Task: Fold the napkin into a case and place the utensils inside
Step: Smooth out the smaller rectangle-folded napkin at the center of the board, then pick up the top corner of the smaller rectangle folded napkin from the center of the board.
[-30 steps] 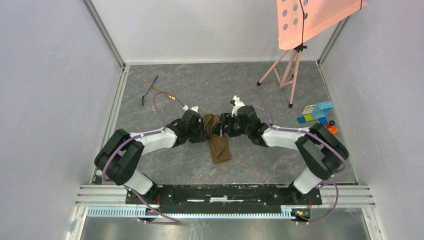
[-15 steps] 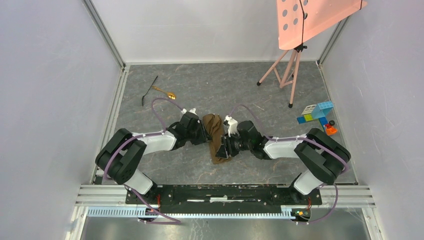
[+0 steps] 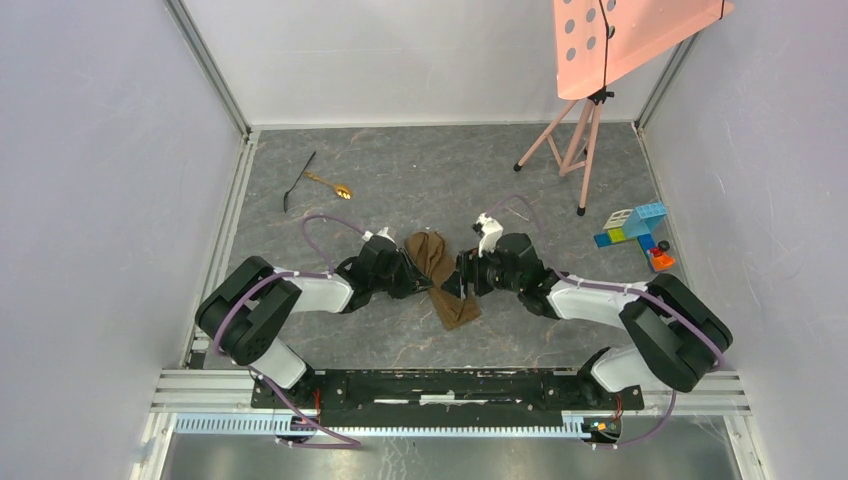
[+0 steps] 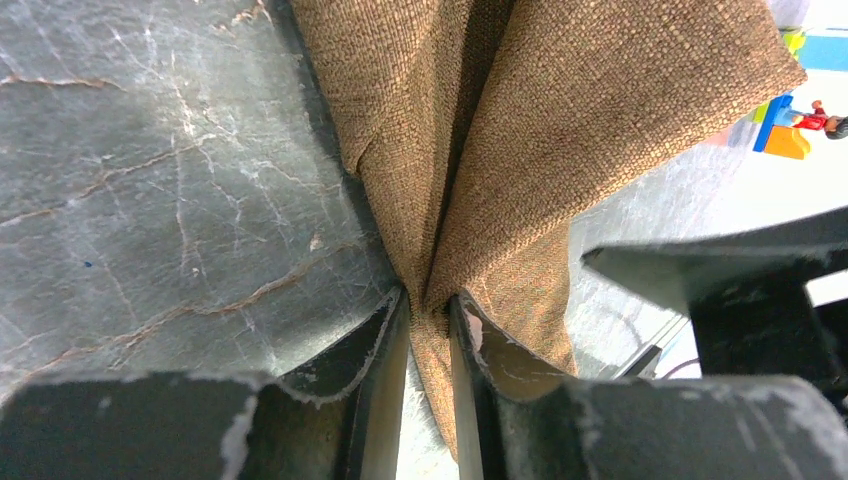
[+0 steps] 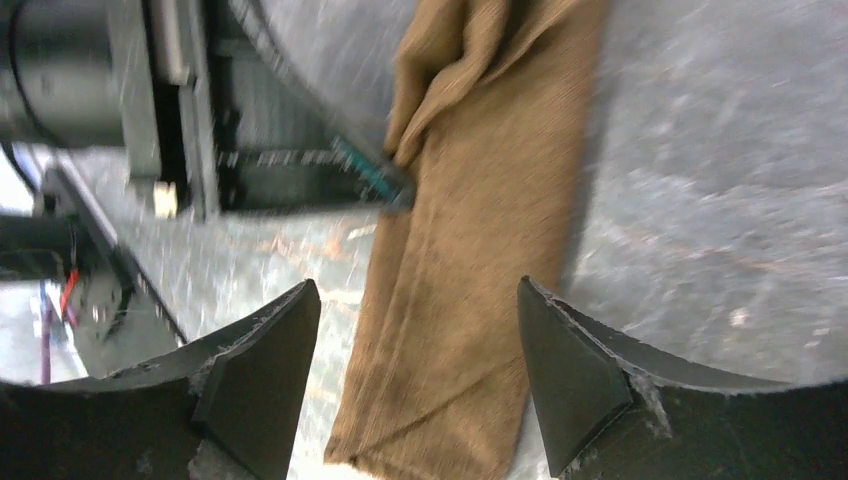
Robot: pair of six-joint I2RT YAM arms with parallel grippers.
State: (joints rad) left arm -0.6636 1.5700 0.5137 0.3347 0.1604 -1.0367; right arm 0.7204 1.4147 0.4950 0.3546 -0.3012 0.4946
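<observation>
Left wrist view: the left gripper [image 4: 428,300] clamps its jaws on a pinched ridge of the napkin [image 4: 560,110], which lies folded at the middle of the tabletop [image 4: 150,200]. The right gripper [image 5: 418,300], at the cloth's 3 o'clock, holds its jaws apart. Soft, light and limp, the napkin likely wants edge or corner grips.

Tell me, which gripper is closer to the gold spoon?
Left. The left gripper pinches the napkin, nearer the robot and to the right of the spoon; the right gripper sits further right, on the napkin's other side.
</observation>
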